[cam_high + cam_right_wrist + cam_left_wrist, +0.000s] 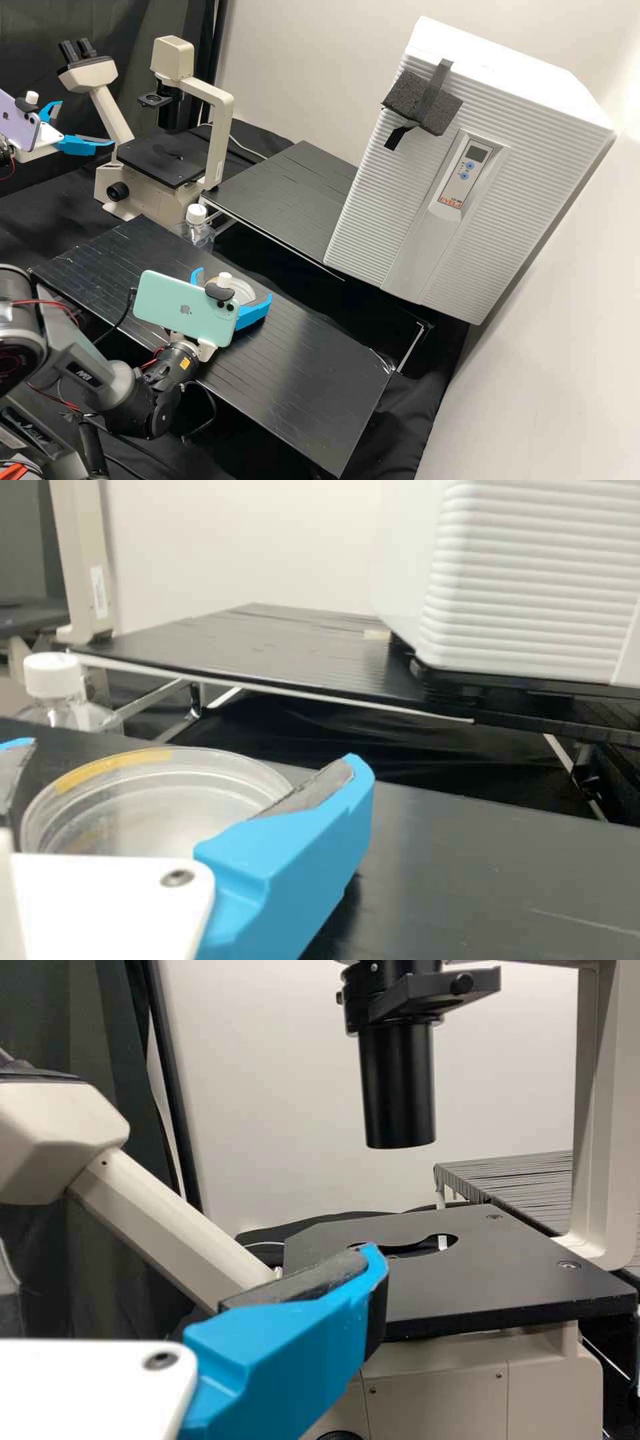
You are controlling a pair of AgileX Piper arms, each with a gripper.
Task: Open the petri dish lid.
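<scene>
"Dark grey links of the right arm (127, 393) sit nearest, reaching to the right gripper (235, 284) around the petri dish (245, 291), low over the bench (313, 373). Is it clasping it?"

"That cannot be told; the pads may touch its wall or merely flank it. The left gripper (85, 123) is plainer: spread, holding nothing, up beside the microscope (470, 1270)."

"And the lid (190, 780)?"

"Probably on, though clear plastic makes the seam hard to judge."

"So what might go wrong?"

"With a loose grip, the dish could turn or slide once the lid is pulled. Too hard a squeeze could pinch lid and base together, or crack the rim."

"And the left arm's part?"

"It would need to come well across. A low or crooked approach could knock the right gripper or tip the dish, and a stray swing could catch the microscope or the capped bottle (52, 675)."
</scene>
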